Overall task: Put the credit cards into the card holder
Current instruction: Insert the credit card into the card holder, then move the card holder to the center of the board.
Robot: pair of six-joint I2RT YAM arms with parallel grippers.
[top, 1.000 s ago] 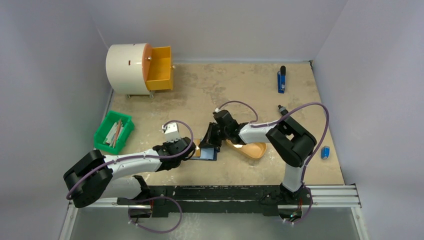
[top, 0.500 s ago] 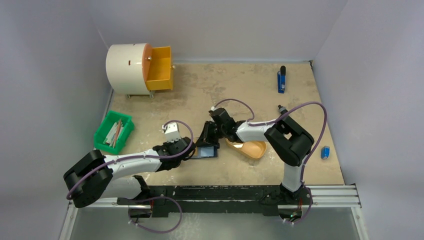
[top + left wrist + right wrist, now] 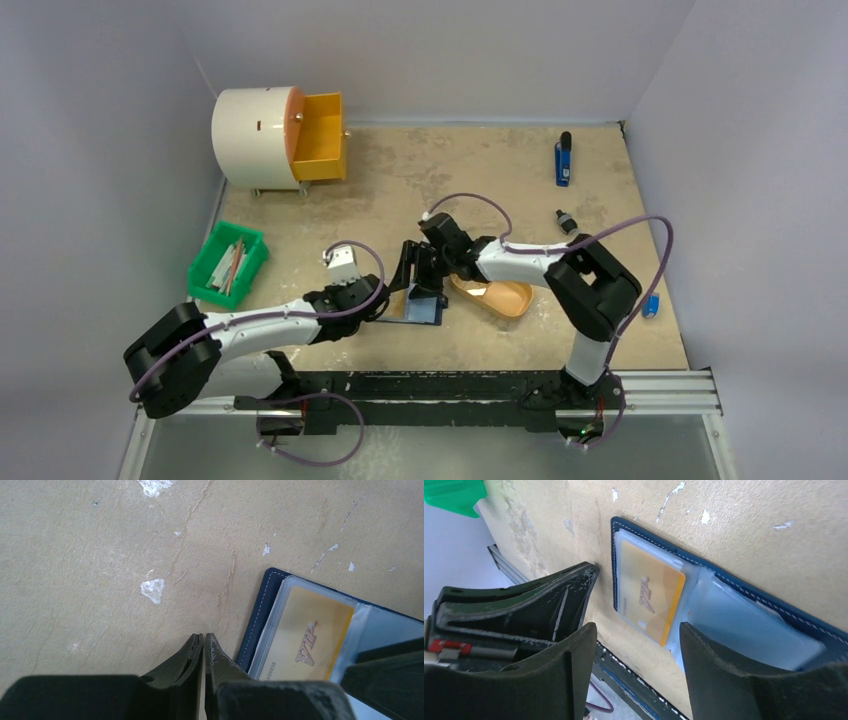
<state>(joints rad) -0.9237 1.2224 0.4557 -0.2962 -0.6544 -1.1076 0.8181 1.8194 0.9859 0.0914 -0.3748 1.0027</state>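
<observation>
The card holder (image 3: 425, 309) lies open and flat on the table, navy with a pale blue inside (image 3: 744, 615). A gold credit card (image 3: 649, 597) marked VIP sits inside its clear left pocket (image 3: 310, 635). My right gripper (image 3: 638, 630) hangs open just above the holder with nothing between its fingers, one finger (image 3: 744, 675) over the right pocket. My left gripper (image 3: 204, 637) is shut and empty, its tip on the table right beside the holder's left edge (image 3: 270, 610). In the top view the two grippers (image 3: 385, 300) (image 3: 418, 275) meet at the holder.
An orange oval tray (image 3: 497, 296) lies just right of the holder. A green bin (image 3: 228, 262) of sticks stands at the left. A white drum with an open yellow drawer (image 3: 320, 135) is at the back left. Small blue items (image 3: 563, 160) (image 3: 651, 305) lie to the right.
My right gripper has gone from shut to open and drawn back slightly from the holder. The holder has shifted a little to the right. The left gripper stays shut beside it.
</observation>
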